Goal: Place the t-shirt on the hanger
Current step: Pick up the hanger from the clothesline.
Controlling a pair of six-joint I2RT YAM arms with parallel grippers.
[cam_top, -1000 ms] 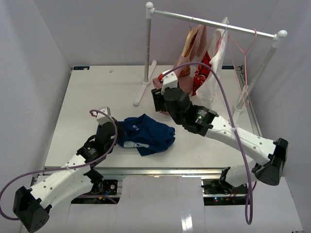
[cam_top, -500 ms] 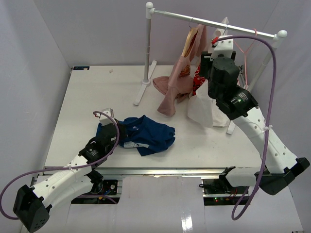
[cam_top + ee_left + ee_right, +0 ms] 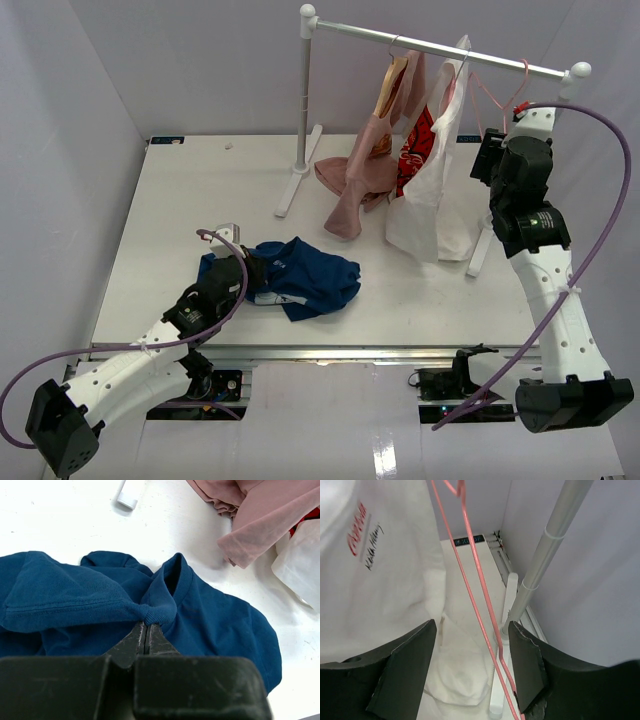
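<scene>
The navy t-shirt (image 3: 305, 278) lies crumpled on the white table at front left. My left gripper (image 3: 247, 277) is at its left edge. In the left wrist view the left gripper (image 3: 147, 625) is shut on a fold of the ribbed collar of the t-shirt (image 3: 220, 620). The pink hanger (image 3: 483, 93) hangs from the rail at right. My right gripper (image 3: 490, 160) is raised beside it. In the right wrist view the right gripper (image 3: 472, 632) is open and the wires of the hanger (image 3: 479, 592) run between its fingers, nearer the right finger (image 3: 525, 655), untouched.
A white clothes rack (image 3: 305, 100) stands at the back. On it hang a dusty-pink garment (image 3: 352, 190) on a wooden hanger and a white garment (image 3: 432, 205) with red print. The rack's right post (image 3: 547, 550) is close beside my right gripper. Grey walls enclose the table.
My right arm has swung from the middle of the table up and to the right, to the hanger. The pink and white garments now drape onto the table. The left gripper stays shut on the t-shirt.
</scene>
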